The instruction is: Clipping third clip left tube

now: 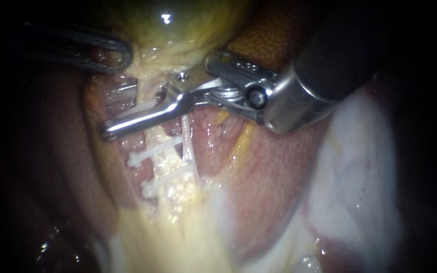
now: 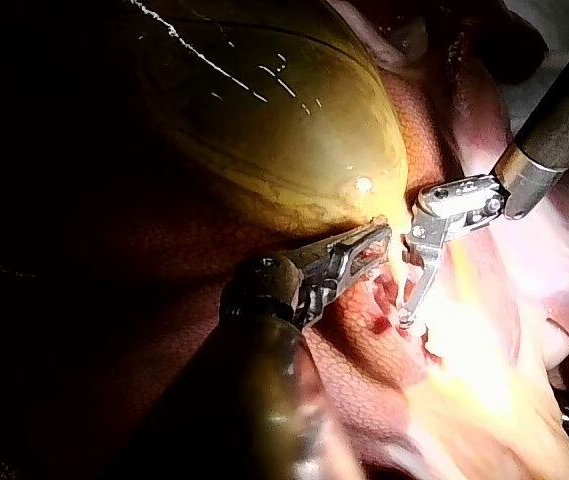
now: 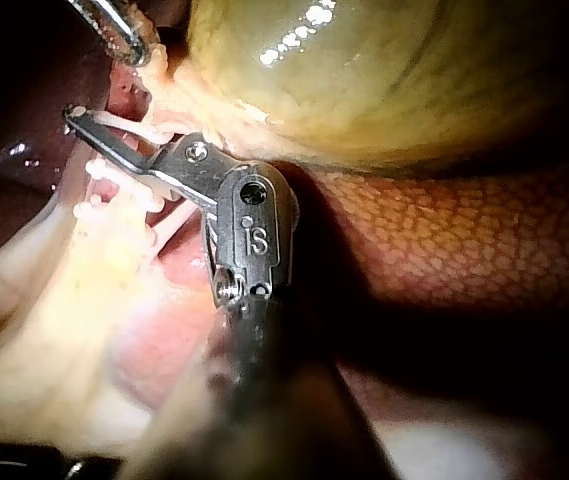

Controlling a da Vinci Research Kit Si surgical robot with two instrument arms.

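The right pincer [image 1: 111, 130] holds an open white clip [image 1: 140, 108], which lies along the inner side of its long metal jaw. Pincer and clip are set crosswise over the left tube [image 1: 154, 132], a pale strand that passes between the open jaws; in the right wrist view the clip shows as a thin white bar pressed against the jaw. Just past the pincer, further down the same tube, two more clips [image 1: 155, 150] sit one after the other, both crosswise and roughly parallel to the pincer, close to it but not touching it. Beside them, under the pincer's hinge, a slim white piece [image 1: 187, 139] runs away from the pincer; what it sits on cannot be made out. Behind the hinge the wide dark shaft [image 1: 324, 55] leads off to the upper right. On the far side of the pincer the tube rises into the yellow-green gallbladder [image 1: 178, 30]. There the left pincer [image 1: 120, 55], dark and looped, is closed on the gallbladder's lower edge, near the right pincer yet apart from it. Mottled brown liver [image 3: 444, 240] lies around the gallbladder.
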